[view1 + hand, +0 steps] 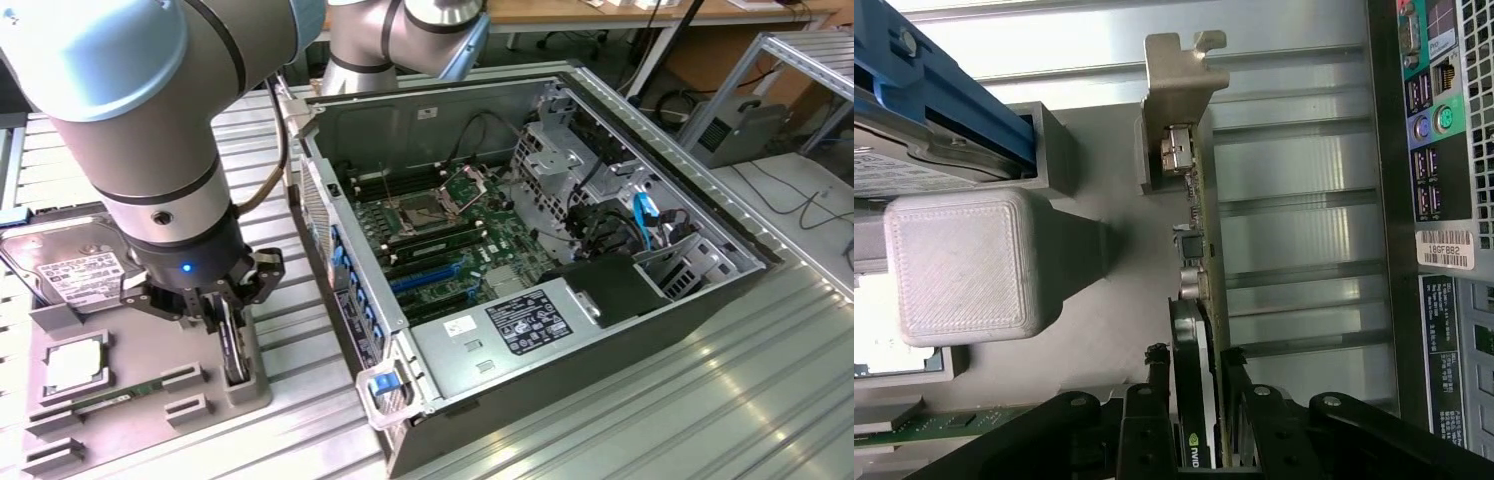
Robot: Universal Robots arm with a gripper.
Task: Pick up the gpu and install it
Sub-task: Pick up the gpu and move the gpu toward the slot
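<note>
You had the gripper (1194, 357) clamped on both faces of the gpu (1194, 315), which stood on edge in the grey holder (1104, 335) beside the computer case (587, 380).

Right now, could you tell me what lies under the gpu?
The grey holder tray, on which the gpu stands on edge in the gripper; its lower edge's seat is hidden.
</note>
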